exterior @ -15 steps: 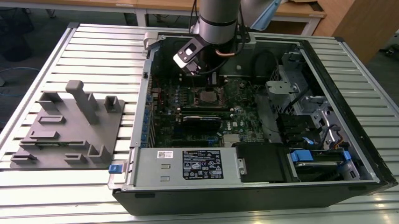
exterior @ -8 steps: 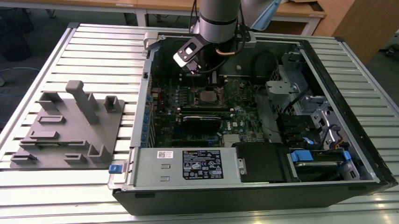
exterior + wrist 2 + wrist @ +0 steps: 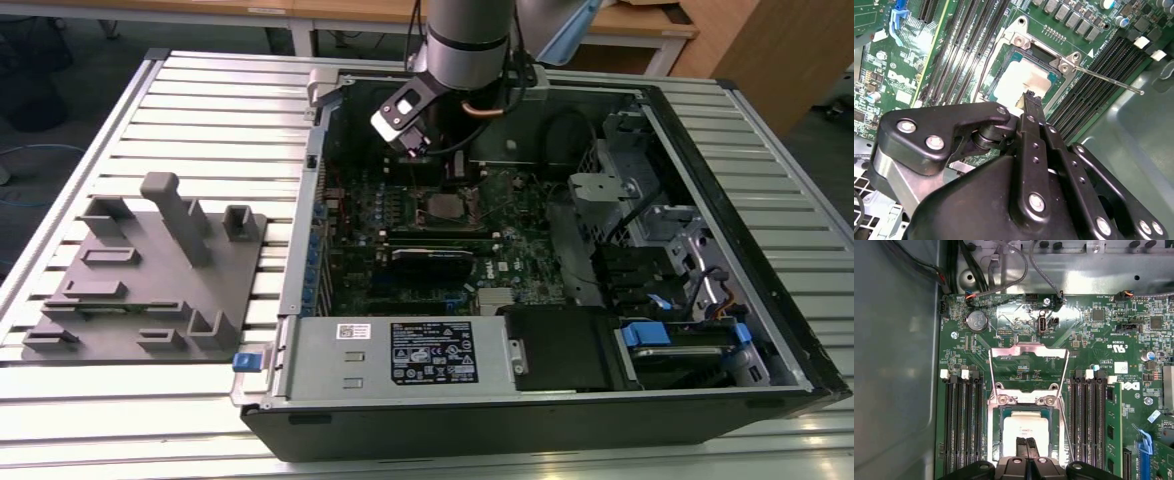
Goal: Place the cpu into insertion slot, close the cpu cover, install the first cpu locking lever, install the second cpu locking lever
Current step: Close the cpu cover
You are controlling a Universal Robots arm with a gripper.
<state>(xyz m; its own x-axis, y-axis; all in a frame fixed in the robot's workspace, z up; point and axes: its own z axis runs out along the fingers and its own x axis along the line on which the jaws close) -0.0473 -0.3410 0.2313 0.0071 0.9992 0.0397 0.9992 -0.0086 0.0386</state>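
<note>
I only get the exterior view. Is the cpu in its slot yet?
Observer: Yes. In the first wrist view the cpu lies flat in the insertion slot.
Operator: Is the lid down on it?
Observer: No. The cpu cover stands open, swung up away from the cpu.
Operator: What's the hand doing?
Observer: The hand is shut with nothing in it, and its tips are over the cpu's edge.

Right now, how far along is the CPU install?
Done: the cpu sits in the insertion slot. In hand: nothing gripped; the shut hand is over the cpu. Left: the cpu cover stands open, and a locking lever sticks out unlatched.
</note>
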